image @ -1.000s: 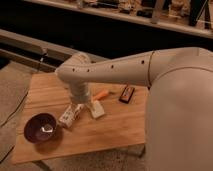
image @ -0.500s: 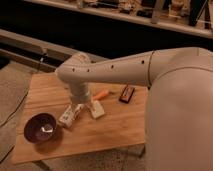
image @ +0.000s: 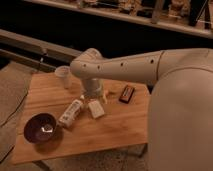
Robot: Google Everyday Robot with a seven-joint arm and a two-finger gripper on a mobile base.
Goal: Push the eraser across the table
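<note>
Since my job is to slide the small flat near-black eraser with the reddish-brown rim (image: 127, 93) across the light wooden plank worktop (image: 120, 132), I first note where it lies. It is flat on the boards toward the far right, set at an angle, just right of my wrist and apart from it. My hand (image: 93, 98) hangs well above the middle of the worktop, under the pale bent arm that reaches in from the right. It is part open. I judge that this pose is too high for a push and the hand must first come down, since a flat block wants a sideways nudge, not a lift. Just near of my hand lie a pale beige rectangular block (image: 96, 108) and a white bottle on its side (image: 71, 113). A dark purple bowl (image: 41, 127) sits at the near left, so a leftward push could crowd them.
</note>
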